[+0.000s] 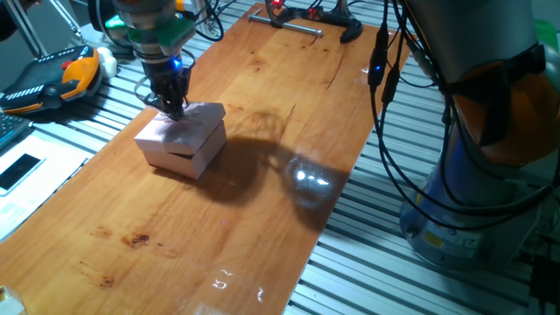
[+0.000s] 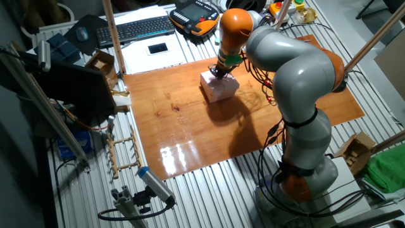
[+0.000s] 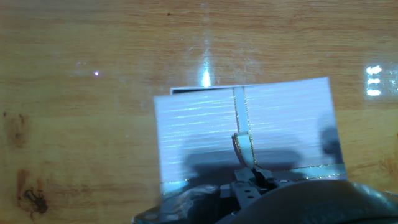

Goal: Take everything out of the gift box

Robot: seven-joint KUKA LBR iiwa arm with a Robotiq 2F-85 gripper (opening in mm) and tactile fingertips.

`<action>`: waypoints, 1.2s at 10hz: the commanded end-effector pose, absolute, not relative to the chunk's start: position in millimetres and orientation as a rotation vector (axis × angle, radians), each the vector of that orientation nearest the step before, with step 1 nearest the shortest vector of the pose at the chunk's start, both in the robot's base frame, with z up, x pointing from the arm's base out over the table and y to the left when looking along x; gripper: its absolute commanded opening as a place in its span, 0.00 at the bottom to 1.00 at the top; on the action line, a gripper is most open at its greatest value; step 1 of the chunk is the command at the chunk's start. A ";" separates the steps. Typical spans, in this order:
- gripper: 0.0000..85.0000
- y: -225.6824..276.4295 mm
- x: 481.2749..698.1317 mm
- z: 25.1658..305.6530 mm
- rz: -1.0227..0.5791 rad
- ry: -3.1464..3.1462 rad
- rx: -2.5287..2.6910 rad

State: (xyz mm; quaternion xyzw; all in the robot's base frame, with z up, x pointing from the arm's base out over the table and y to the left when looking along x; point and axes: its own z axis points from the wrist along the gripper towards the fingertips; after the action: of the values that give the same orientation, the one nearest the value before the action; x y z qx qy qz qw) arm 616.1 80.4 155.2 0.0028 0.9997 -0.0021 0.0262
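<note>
The pale pink gift box (image 1: pixel 175 156) stands on the wooden table (image 1: pixel 262 192), toward its far left. Its matching lid (image 1: pixel 199 122) sits skewed and slightly raised over the box. In the hand view the lid (image 3: pixel 199 130) fills the middle, with a thin ribbon (image 3: pixel 240 112) running down to a bow loop. A dark sliver of the box shows along the lid's top left edge. My gripper (image 1: pixel 172 108) comes straight down onto the lid and is shut on the ribbon bow (image 3: pixel 245 149). In the other fixed view the gripper (image 2: pixel 219 73) hides the lid's centre. Everything inside the box is hidden by the lid.
An orange teach pendant (image 1: pixel 52 74) lies left of the table on the slatted bench. A metal bar (image 1: pixel 284 26) and a black stand sit at the table's far end. A keyboard (image 2: pixel 136 28) and a small cardboard box (image 2: pixel 101 63) are beyond the table. The arm's base (image 2: pixel 304 177) stands beside it.
</note>
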 end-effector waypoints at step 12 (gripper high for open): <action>0.01 90.1 609.1 163.7 -0.018 3.092 0.034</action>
State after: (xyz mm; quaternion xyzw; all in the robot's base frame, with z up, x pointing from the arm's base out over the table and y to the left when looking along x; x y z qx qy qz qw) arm 609.0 90.5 163.6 0.0103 0.9996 -0.0059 0.0252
